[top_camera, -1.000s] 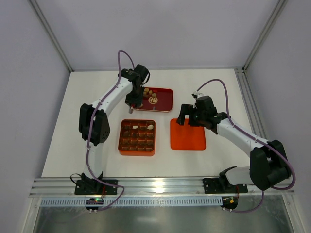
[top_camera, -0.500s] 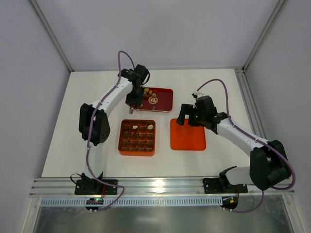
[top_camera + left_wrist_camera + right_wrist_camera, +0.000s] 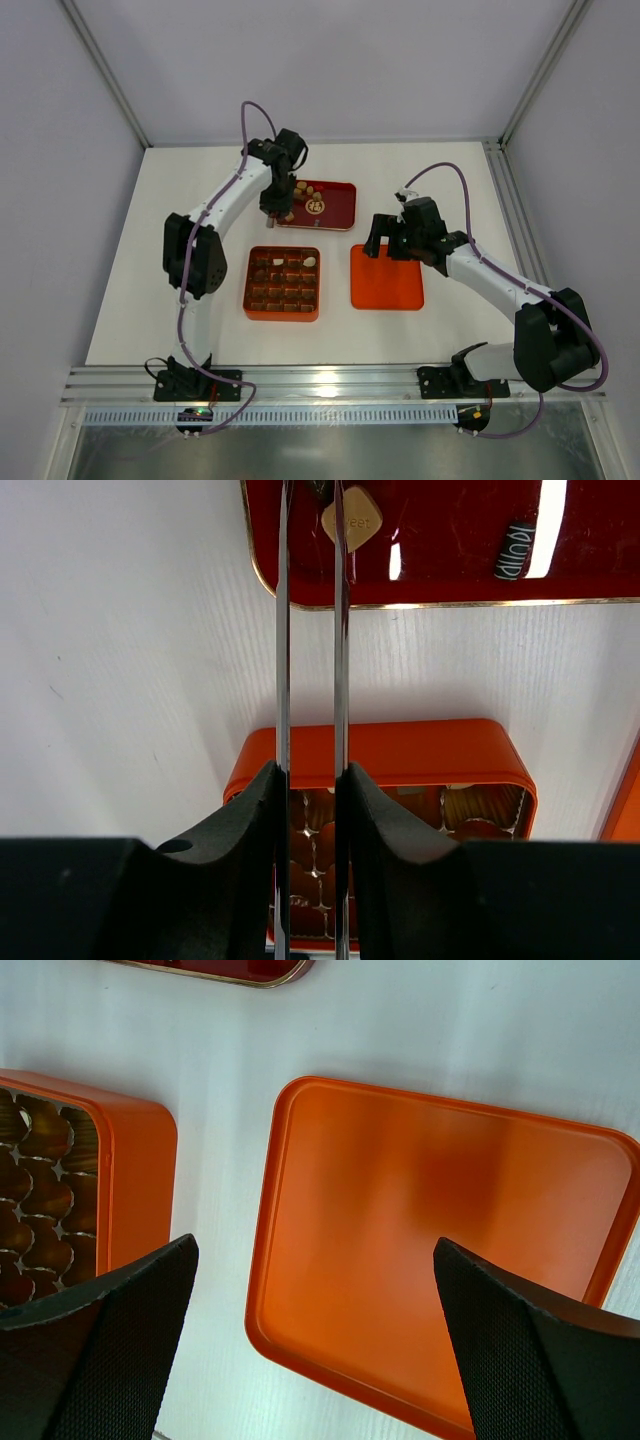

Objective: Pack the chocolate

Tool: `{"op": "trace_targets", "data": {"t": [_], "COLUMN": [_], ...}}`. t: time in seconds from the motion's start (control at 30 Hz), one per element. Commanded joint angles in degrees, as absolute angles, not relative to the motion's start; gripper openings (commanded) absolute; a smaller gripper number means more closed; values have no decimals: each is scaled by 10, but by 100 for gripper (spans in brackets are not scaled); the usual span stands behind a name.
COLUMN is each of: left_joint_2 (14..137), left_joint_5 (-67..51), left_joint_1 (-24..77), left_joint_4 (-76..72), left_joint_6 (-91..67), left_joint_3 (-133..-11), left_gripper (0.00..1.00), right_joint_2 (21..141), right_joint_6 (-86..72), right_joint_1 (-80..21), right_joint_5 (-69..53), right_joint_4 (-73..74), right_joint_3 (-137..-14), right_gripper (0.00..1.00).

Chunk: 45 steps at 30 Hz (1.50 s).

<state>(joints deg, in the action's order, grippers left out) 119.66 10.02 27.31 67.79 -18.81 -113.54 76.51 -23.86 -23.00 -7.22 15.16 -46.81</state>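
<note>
matte white table (image 3: 140,270), glossy red tray (image 3: 342,212), small rounded chocolates (image 3: 314,205)

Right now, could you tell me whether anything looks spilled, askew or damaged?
Nothing stands out: the box sits flat, its lid lies flat beside it, and the unpacked chocolates lie inside the red tray.

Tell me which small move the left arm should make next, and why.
Probably close the left fingers gently on the dark chocolate between their tips in the red tray. They straddle that piece with a narrow gap, and a cream chocolate lies beside one finger, so a sideways shift might knock it.
</note>
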Motion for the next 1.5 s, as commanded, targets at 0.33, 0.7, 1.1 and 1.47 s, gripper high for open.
{"op": "trace_targets", "data": {"t": [0.33, 0.7, 1.1, 1.47], "left_joint_2": [1197, 1192, 1165, 1136], "left_joint_5": [122, 127, 113, 98], "left_joint_1": [266, 266, 267, 269], "left_joint_4": [677, 679, 687, 684], "left_joint_6": [-177, -174, -178, -180], "left_joint_3": [-1188, -1201, -1197, -1172], "left_gripper": [29, 28, 28, 28], "right_joint_2": [757, 760, 766, 766], "right_joint_6": [-235, -236, -237, -240], "right_joint_1": [-228, -228, -228, -228], "right_joint_5": [-71, -72, -72, -66], "right_joint_4": [134, 134, 130, 133], "right_joint_3": [-467, -468, -471, -477], "right_gripper": [100, 100, 100, 100]}}
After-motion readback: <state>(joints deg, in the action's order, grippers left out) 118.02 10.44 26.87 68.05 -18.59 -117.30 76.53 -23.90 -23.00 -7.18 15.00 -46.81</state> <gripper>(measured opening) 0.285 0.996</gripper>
